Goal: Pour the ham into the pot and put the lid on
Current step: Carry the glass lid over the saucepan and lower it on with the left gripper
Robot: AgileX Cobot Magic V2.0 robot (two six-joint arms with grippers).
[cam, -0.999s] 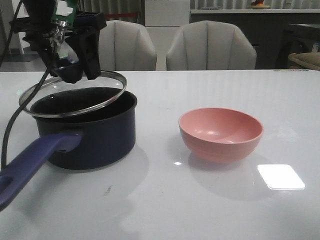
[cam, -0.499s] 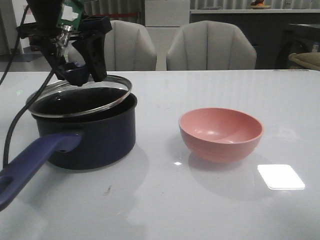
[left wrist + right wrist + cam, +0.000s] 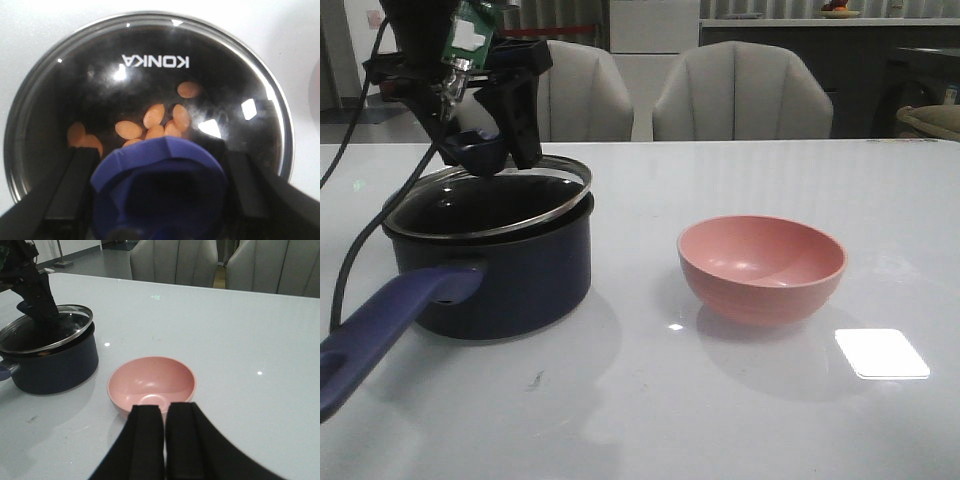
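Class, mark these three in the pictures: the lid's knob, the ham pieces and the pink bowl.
lid's knob (image 3: 160, 185), left wrist view, on its blue flared top.
ham pieces (image 3: 154, 116), left wrist view, on one central slice seen through the glass.
pink bowl (image 3: 760, 290), front view, on its outer wall.

The lid (image 3: 150, 75) is clear, glossy glass with a thin bright metal rim and a matt blue plastic-looking knob (image 3: 160, 185). The pot (image 3: 510, 270) looks dark and smooth. The pink bowl (image 3: 762, 268) has a satin sheen; the white tabletop (image 3: 740, 400) is glossy, mirroring lights.
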